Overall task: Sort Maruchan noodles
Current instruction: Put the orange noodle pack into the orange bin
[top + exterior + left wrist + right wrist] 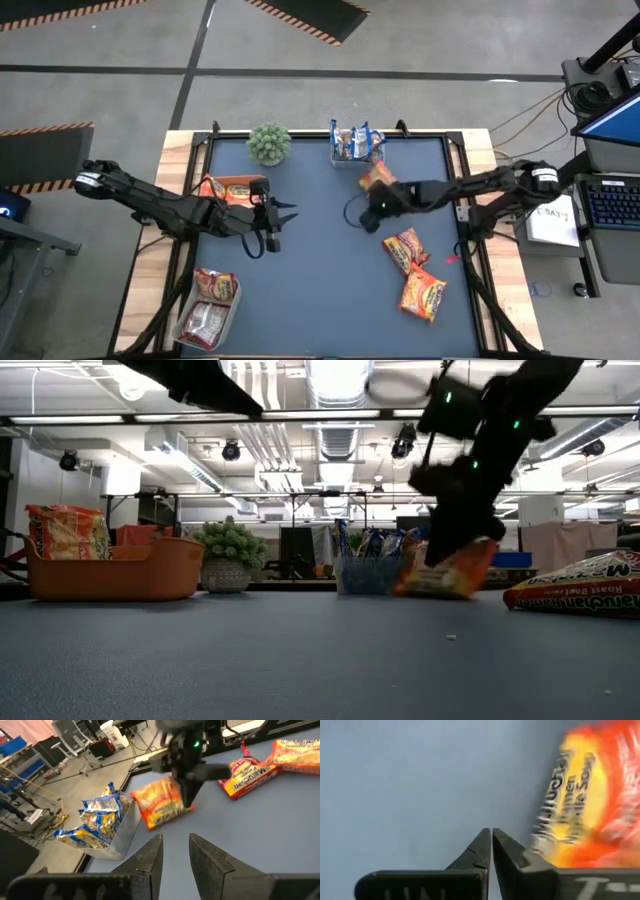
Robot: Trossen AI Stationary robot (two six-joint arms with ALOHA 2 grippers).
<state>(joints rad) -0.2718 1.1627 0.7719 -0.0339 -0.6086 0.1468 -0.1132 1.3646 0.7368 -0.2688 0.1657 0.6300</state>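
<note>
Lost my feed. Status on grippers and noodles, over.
Left gripper open, empty, mid-table. Right gripper shut, empty, beside orange packet. No obstruction seen.

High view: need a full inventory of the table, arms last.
loose packets: three, orange-yellow, right half of the mat
far tub: one, clear, far edge, holds blue-and-yellow packets
tray: one, orange, left side, holds orange packets
near tub: one, clear, near-left corner, holds dark red packets
plant: one, green, far edge
mat: one, dark blue
left gripper: open, empty, beside the tray
right gripper: shut, empty, beside one loose packet
</note>
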